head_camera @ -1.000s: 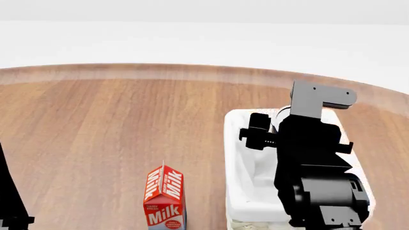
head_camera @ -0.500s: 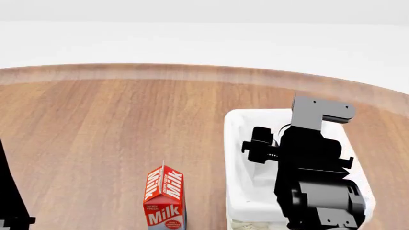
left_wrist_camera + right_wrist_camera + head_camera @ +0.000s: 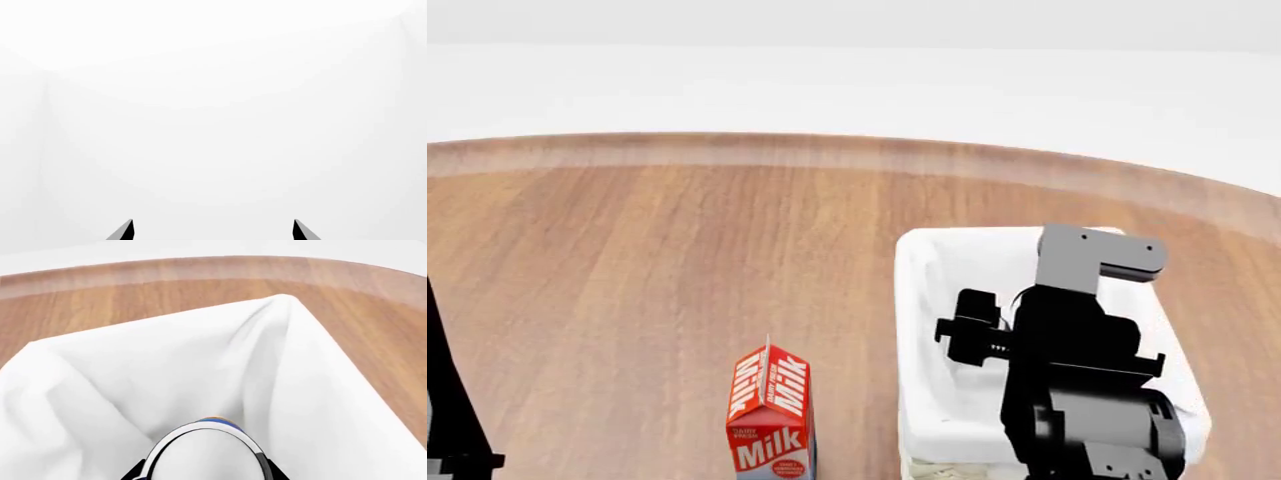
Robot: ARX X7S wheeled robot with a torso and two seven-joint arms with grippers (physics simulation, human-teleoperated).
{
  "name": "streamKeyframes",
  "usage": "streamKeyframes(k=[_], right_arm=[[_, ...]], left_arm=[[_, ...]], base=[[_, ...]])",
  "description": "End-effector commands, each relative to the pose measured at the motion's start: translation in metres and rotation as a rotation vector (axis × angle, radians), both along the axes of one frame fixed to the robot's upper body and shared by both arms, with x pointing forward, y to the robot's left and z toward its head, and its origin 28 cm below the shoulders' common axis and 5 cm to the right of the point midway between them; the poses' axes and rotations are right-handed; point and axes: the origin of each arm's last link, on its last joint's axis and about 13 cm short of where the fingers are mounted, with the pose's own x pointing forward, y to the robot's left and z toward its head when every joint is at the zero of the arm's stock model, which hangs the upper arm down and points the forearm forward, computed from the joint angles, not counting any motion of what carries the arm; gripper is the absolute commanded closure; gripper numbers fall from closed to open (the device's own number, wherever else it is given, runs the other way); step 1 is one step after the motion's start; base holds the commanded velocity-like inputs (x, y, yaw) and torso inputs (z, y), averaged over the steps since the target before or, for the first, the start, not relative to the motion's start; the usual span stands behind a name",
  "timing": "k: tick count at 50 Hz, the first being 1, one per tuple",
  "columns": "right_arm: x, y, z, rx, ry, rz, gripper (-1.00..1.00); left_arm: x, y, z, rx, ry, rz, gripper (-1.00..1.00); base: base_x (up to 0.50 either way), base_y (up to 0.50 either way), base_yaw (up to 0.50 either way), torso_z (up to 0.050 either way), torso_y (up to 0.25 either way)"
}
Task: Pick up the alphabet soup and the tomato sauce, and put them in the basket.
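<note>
The alphabet soup [image 3: 203, 452] is held between the fingers of the right gripper [image 3: 203, 475], over the white liner of the basket [image 3: 133, 370]. In the head view the right arm has been drawn lower and nearer over the last second, so more of the basket's far rim is uncovered; release probably comes next. The left gripper [image 3: 212, 231] is seen only as two parted tips against blank white, apparently empty. The tomato sauce is not in view. A milk carton [image 3: 771, 412] stands beside the basket.
</note>
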Motion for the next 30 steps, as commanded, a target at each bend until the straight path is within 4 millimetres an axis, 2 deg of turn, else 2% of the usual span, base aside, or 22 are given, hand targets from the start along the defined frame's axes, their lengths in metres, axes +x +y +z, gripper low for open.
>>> streamKeyframes(k=[1,20,21,30], right_arm=[[0.0022,-0.0024,0.0045,-0.044,-0.016,0.016,1.00],[0.0025,-0.0016,0.0043,-0.049,-0.018,0.010,1.00],[0.0025,-0.0014,0.0039,-0.049,-0.014,0.011,-1.00],[0.0038,0.0002,0.0081,-0.045,-0.029,0.021,-1.00]], left_arm=[[0.0005,-0.0003,-0.0007,0.002,0.002,0.000,-1.00],[0.0010,-0.0011,0.0000,0.003,0.000,-0.005,-1.00],[0.0009,-0.0010,0.0003,0.003,0.000,-0.004,-1.00],[0.0002,-0.0011,-0.0002,0.002,0.001,-0.004,-1.00]], base=[[0.00,0.00,0.00,0.000,0.000],[0.00,0.00,0.00,0.000,0.001],[0.00,0.00,0.00,0.000,0.000],[0.00,0.00,0.00,0.000,0.000]])
